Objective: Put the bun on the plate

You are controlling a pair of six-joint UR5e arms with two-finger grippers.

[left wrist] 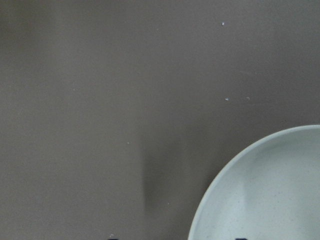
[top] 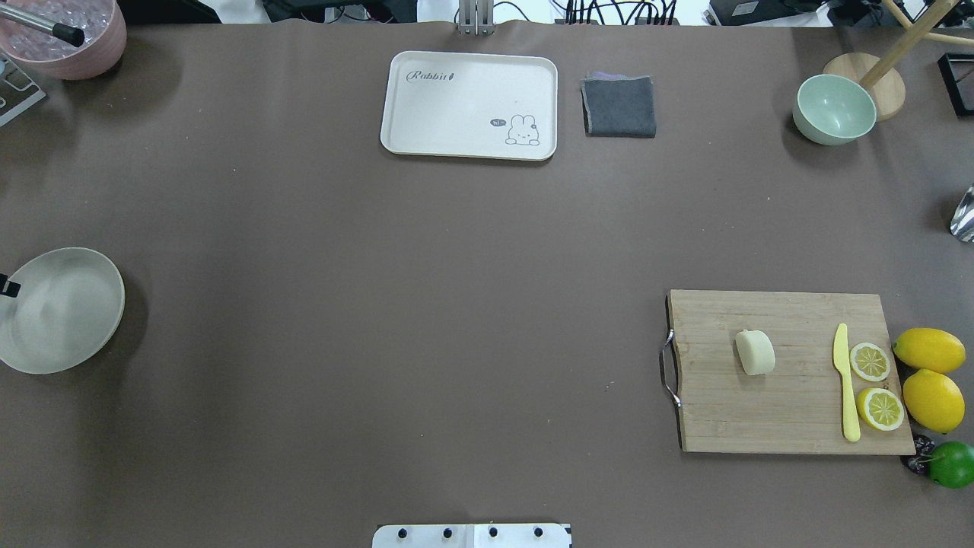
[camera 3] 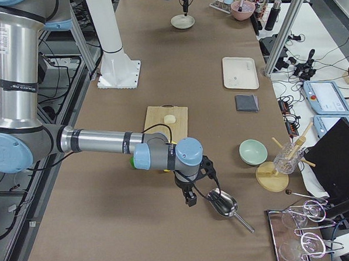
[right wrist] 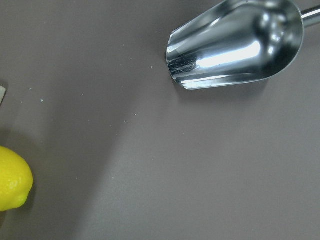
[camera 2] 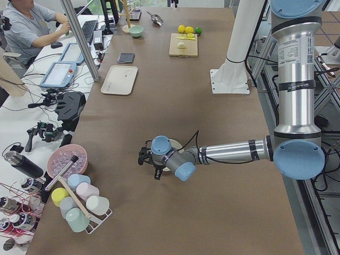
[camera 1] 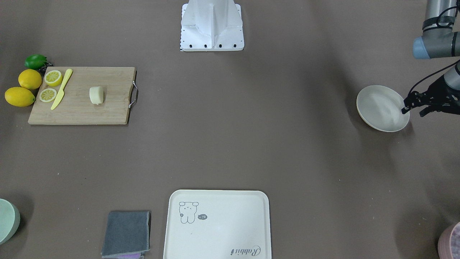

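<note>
The bun [camera 1: 96, 95], a small pale cream block, lies on the wooden cutting board [camera 1: 107, 111] on the robot's right side, with nothing touching it; the overhead view also shows the bun [top: 755, 352]. The off-white round plate [camera 1: 381, 108] sits far off on the robot's left side. My left gripper [camera 1: 413, 111] is open low at the plate's outer edge. In the left wrist view the plate [left wrist: 270, 190] has its rim between the two finger ends. My right gripper [camera 3: 190, 198] hovers beyond the board near a metal scoop [camera 3: 222, 204]; it is open.
On the board lie a yellow knife [camera 1: 61, 89] and two lemon slices [camera 1: 53, 77]. Two lemons [camera 1: 30, 79] and a lime [camera 1: 36, 62] sit beside it. A cream tray [camera 1: 217, 225], grey cloth [camera 1: 126, 233], green bowl [top: 833, 110] and pink bowl [top: 72, 34] line the far side. A person [camera 2: 32, 29] sits beyond the table.
</note>
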